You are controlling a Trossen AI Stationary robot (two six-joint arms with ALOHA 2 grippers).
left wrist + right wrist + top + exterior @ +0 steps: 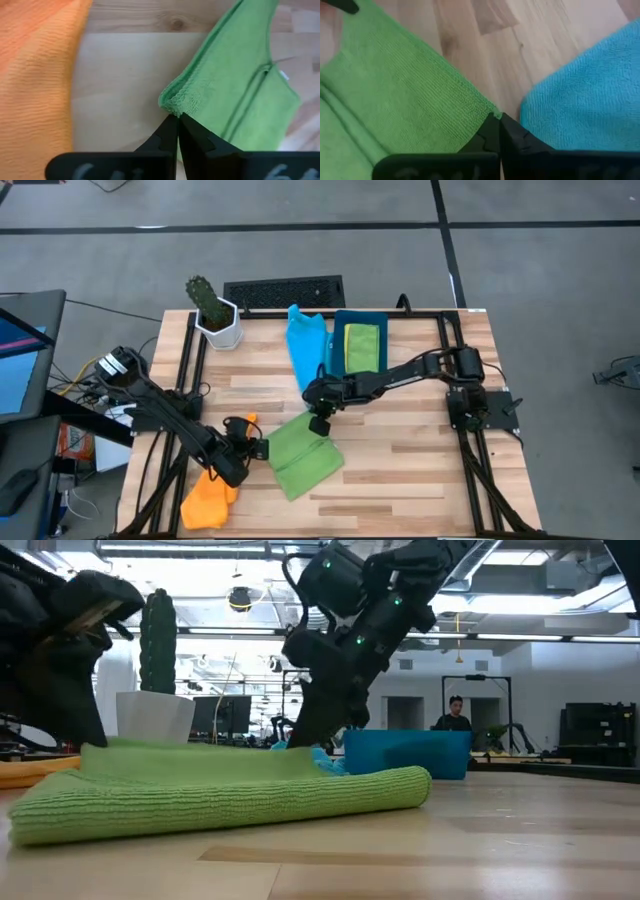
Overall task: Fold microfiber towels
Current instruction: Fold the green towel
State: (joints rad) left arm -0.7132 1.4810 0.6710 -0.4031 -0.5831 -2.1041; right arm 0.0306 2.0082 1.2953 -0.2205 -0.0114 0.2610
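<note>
My worry is how little cloth I have on either side — each pinch sits right at the hem of the green towel (303, 455), so if I lift or pull the two corners at uneven speed, one could slide out from between my fingers and the fold would collapse or come out skewed. On the right there is a second risk: the light blue towel (305, 345) lies just beside that corner, its edge near my fingertips in the right wrist view, and a careless sweep could snag it and drag it along. On the left, the orange towel (210, 500) lies near the corner I hold and could be brushed by my arm. As for the claws, my left gripper (177, 120) is pressed together on a bunched green corner at the towel's near-left edge, and my right gripper (496, 119) is closed the same way on the far corner, both low at the wooden table (420, 470). The green towel lies near the middle of the table, already doubled over itself, with the dark blue bin (360, 340) holding a yellow-green cloth behind it.
</note>
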